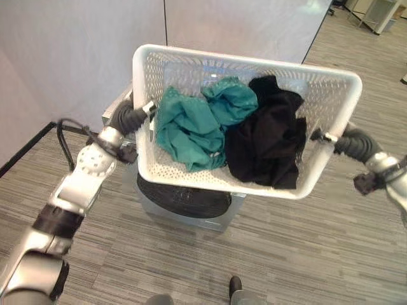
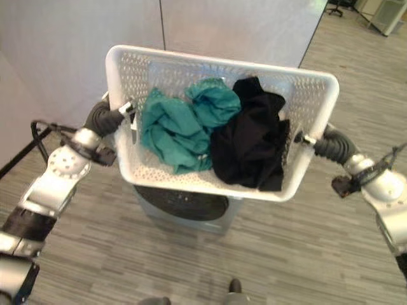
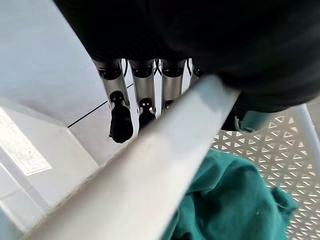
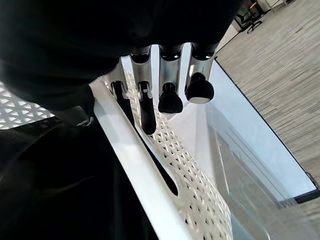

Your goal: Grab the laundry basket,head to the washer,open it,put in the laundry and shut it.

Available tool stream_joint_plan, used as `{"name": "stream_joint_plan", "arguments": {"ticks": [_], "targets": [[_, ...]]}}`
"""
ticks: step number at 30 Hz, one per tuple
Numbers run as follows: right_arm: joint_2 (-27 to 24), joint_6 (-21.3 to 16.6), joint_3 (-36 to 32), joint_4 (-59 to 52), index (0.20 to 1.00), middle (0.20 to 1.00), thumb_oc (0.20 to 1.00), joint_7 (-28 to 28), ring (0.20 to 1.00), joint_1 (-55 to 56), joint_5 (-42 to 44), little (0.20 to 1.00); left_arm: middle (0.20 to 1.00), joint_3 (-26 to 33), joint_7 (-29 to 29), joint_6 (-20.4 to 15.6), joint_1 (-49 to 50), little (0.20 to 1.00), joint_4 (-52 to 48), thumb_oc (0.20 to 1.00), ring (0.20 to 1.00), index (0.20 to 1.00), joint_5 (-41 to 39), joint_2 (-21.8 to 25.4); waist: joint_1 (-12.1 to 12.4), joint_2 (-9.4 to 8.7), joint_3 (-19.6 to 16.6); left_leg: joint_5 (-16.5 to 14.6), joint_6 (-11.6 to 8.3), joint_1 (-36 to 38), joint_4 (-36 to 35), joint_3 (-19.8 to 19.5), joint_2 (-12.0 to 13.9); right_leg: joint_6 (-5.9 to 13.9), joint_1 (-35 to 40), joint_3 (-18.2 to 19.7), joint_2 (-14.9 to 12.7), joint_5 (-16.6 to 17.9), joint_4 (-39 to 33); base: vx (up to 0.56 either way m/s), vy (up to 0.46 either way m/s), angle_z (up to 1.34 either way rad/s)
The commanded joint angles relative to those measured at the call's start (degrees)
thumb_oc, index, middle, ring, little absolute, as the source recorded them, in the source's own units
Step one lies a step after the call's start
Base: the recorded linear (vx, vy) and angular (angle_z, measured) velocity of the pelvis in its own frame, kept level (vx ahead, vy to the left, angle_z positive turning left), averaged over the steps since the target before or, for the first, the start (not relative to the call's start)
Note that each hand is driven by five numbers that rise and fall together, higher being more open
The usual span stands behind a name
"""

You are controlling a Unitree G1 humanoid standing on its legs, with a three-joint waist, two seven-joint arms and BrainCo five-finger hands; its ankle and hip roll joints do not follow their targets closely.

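Fingers [image 3: 145,95] of the left hand [image 1: 130,115] hook over the rim of one short end of the laundry basket [image 1: 162,60]; the right hand [image 2: 331,145] has two fingers [image 4: 145,107] through the handle slot of the other end, the rest outside. The basket hangs between both hands, long axis running hand to hand, directly above the washer [image 1: 184,206] (its dark round door is on the front). Neither hand is nearer. One basket, two garments: one teal garment [image 1: 191,124], one black garment [image 1: 267,140].
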Motion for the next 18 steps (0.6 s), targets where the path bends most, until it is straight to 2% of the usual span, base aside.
{"name": "stream_joint_plan", "arguments": {"ticks": [1,2,4,5,6,7,9,11,12,13,14,15,16,17,18], "targets": [[-7.2,1.0,7.8,12.8,0.200,0.200,0.200,-5.8,0.200,-17.9,4.5,0.200,0.200,-2.0,5.2,-2.5,-17.6,0.200,12.6,0.200,0.200,0.200,-8.7,3.0,2.0,2.66,-3.4,-4.9,2.23,11.2,-8.2,-2.5,-0.5,1.02,-7.9,3.2,0.8,2.0,1.4,0.09,-0.098,0.17],[-7.0,0.9,9.3,13.5,0.200,0.200,0.200,-5.8,0.200,-19.6,4.6,0.200,0.200,-2.0,5.2,-2.7,-17.9,0.200,13.2,0.200,0.200,0.200,-8.9,3.2,1.6,2.76,-3.2,-4.8,2.19,11.2,-8.3,-2.6,-0.4,1.00,-7.9,3.1,0.8,2.0,1.4,0.10,-0.096,0.19],[-6.0,1.1,17.9,20.1,0.200,0.200,0.200,-6.8,0.200,-30.2,4.0,0.200,0.200,-7.4,5.4,-2.4,-25.8,0.200,21.4,0.200,0.200,0.200,-10.5,1.0,1.2,3.24,-3.6,-4.1,1.57,11.7,-9.4,-3.2,0.6,0.70,-8.0,3.0,1.3,0.8,2.4,0.13,-0.107,0.22],[-2.5,1.0,26.3,27.5,0.200,0.200,0.200,-7.1,0.200,-40.6,2.8,0.200,0.200,-11.1,5.6,-2.1,-31.4,0.200,29.1,0.200,0.200,0.200,-10.7,-0.6,0.7,3.89,-3.9,-3.3,0.88,12.2,-10.1,-3.4,1.6,0.25,-8.3,2.8,2.0,-0.3,3.7,0.14,-0.115,0.25],[-2.3,0.9,27.3,28.0,0.200,0.200,0.200,-7.0,0.200,-41.8,2.9,0.200,0.200,-11.0,5.5,-2.3,-31.6,0.200,29.4,0.200,0.200,0.200,-10.8,-0.5,0.5,4.12,-3.8,-3.2,0.85,12.2,-10.1,-3.4,1.6,0.23,-8.3,2.8,2.0,-0.4,3.9,0.24,-0.184,0.21],[2.0,1.7,32.8,34.2,0.200,0.200,0.200,-7.5,0.200,-48.5,1.6,0.200,0.200,-14.7,5.3,-1.6,-35.6,0.200,35.4,0.200,0.200,0.200,-9.9,-2.8,0.1,4.88,-4.4,-1.9,-0.09,12.7,-10.3,-3.3,3.0,-0.36,-8.7,2.6,3.2,-2.1,5.4,0.14,-0.104,0.06],[4.2,2.0,34.0,36.7,0.200,0.200,0.200,-7.6,0.200,-50.0,0.9,0.200,0.200,-15.9,5.1,-1.5,-37.1,0.200,38.3,0.200,0.200,0.200,-9.0,-4.2,-0.3,5.34,-4.5,-1.1,-0.65,12.8,-9.9,-3.4,3.9,-0.94,-8.8,2.6,4.0,-3.3,6.3,0.16,-0.134,0.10],[8.0,2.0,35.4,39.7,0.200,0.200,0.200,-7.8,0.200,-51.9,0.8,0.200,0.200,-16.6,5.2,-1.2,-37.8,0.200,42.0,0.200,0.200,0.200,-7.9,-5.5,-0.6,5.65,-4.8,2.1,-1.98,12.0,-7.2,-3.5,5.6,-2.39,-8.3,2.6,6.0,-5.4,7.2,0.21,-0.242,0.26],[11.5,1.8,35.8,43.6,0.200,0.200,0.200,-8.1,0.200,-52.4,1.0,0.200,0.200,-17.4,5.0,-0.8,-38.7,0.200,43.0,0.200,0.200,0.200,-7.9,-6.4,0.3,4.90,-4.1,8.0,-2.38,7.9,2.1,-4.3,6.1,-4.36,-6.5,2.8,7.5,-6.4,6.8,0.14,-0.217,0.11],[11.6,1.7,35.9,43.8,0.200,0.200,0.200,-8.1,0.200,-52.6,1.0,0.200,0.200,-17.4,5.0,-0.8,-38.7,0.200,43.1,0.200,0.200,0.200,-8.0,-6.3,0.0,4.95,-4.2,7.7,-2.42,7.3,2.8,-4.6,6.1,-4.39,-6.7,2.6,7.5,-6.4,6.8,0.03,-0.337,0.04],[14.5,1.9,37.1,47.0,0.200,0.200,0.200,-8.0,0.200,-53.8,1.0,0.200,0.200,-19.0,4.4,-0.1,-40.5,0.200,43.9,0.200,0.200,0.200,-7.9,-6.5,2.5,3.04,-0.9,12.3,-1.43,-1.7,19.8,-8.9,4.5,-6.79,-4.5,3.2,8.6,-7.0,6.3,-0.03,-0.252,0.04],[16.0,2.0,38.1,49.1,0.200,0.200,0.200,-7.9,0.200,-54.0,1.1,0.200,0.200,-20.1,4.1,0.2,-41.2,0.200,45.3,0.200,0.200,0.200,-7.9,-6.8,3.0,1.85,-0.1,12.9,-0.89,-5.0,22.1,-10.0,3.5,-7.13,-4.2,3.4,8.3,-7.1,5.9,0.02,-0.265,0.09],[16.7,2.4,38.6,51.2,0.200,0.200,0.200,-7.6,0.200,-54.2,1.2,0.200,0.200,-20.6,3.8,0.5,-42.1,0.200,46.9,0.200,0.200,0.200,-8.0,-7.4,3.0,1.34,0.1,12.0,-0.50,-7.1,20.4,-10.0,3.8,-6.97,-3.7,3.5,8.1,-7.3,5.5,0.15,-0.042,-0.07],[17.5,2.9,39.2,52.9,0.200,0.200,0.200,-7.2,0.200,-54.6,1.5,0.200,0.200,-21.2,3.3,0.6,-42.9,0.200,48.9,0.200,0.200,0.200,-7.7,-8.1,2.9,0.98,-0.2,10.1,-0.50,-7.5,14.9,-9.0,5.1,-6.42,-2.9,3.9,7.8,-7.7,4.7,0.15,0.014,-0.18],[17.5,2.9,39.2,53.0,0.200,0.200,0.200,-7.2,0.200,-54.6,1.6,0.200,0.200,-21.3,3.2,0.6,-42.9,0.200,49.0,0.200,0.200,0.200,-7.7,-8.2,3.2,0.86,0.2,10.1,-0.48,-6.6,14.4,-8.6,5.1,-6.41,-2.4,4.2,7.7,-7.8,4.6,0.18,0.078,-0.05]]}}
